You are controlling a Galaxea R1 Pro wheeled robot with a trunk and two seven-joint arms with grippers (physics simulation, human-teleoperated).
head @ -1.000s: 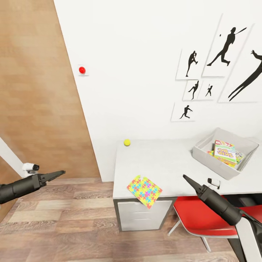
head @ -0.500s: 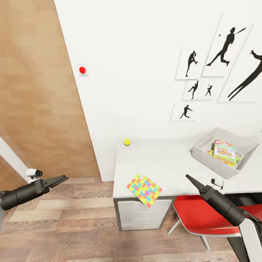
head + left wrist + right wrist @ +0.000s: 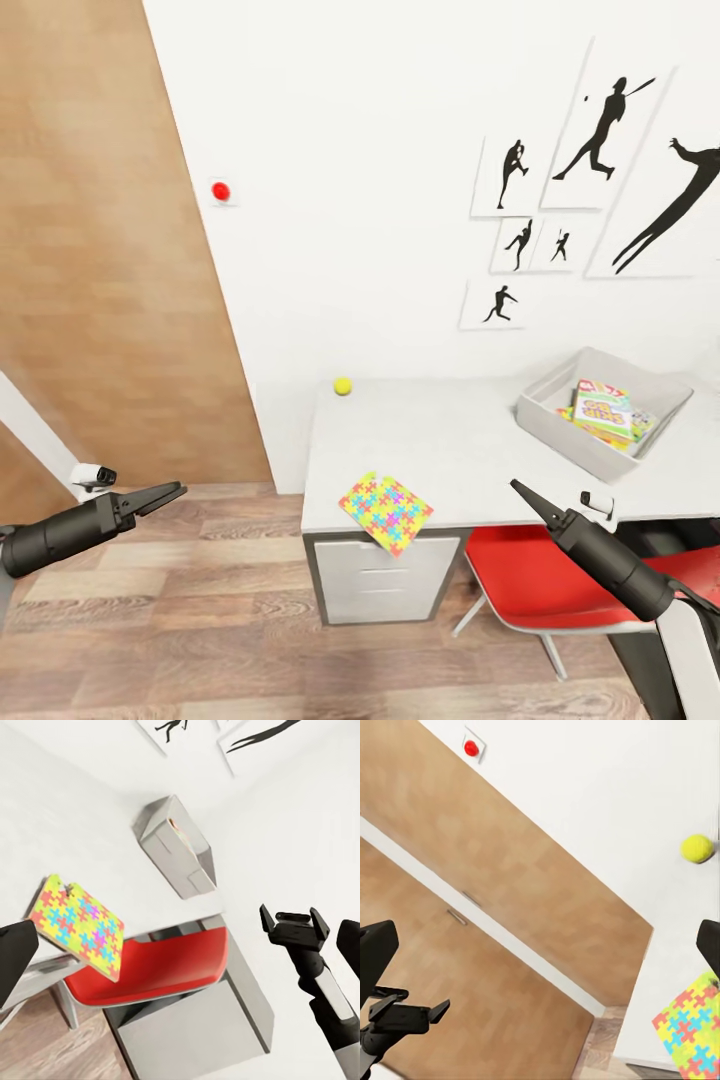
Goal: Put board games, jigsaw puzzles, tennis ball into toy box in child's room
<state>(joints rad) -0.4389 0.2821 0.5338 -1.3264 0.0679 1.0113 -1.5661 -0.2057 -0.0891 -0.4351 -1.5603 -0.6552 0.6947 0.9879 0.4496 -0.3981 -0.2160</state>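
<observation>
White walls hung with black sports silhouette prints (image 3: 600, 150) are backing the light grey tabletop (image 3: 480, 450), which serves as the landmark. At its far right the toy box (image 3: 560, 440) is sitting with the SKIP-BO board game (image 3: 603, 410) lying inside on top of other colourful toys. At its front edge, above the white drawers (image 3: 385, 580), the jigsaw puzzle (image 3: 385, 513) is lying with one corner overhanging. At its far left corner, against the wall, the tennis ball (image 3: 343, 386) is resting. Under its right part a red chair (image 3: 540, 590) is standing. Left of the tabletop, over the wood-plank floor (image 3: 180, 640), the left pincer (image 3: 168, 492) is hovering wide open and holding nothing. In front of the tabletop, over the chair, the right pincer (image 3: 522, 493) is hanging empty; the left wrist view shows its fingers spread apart.
</observation>
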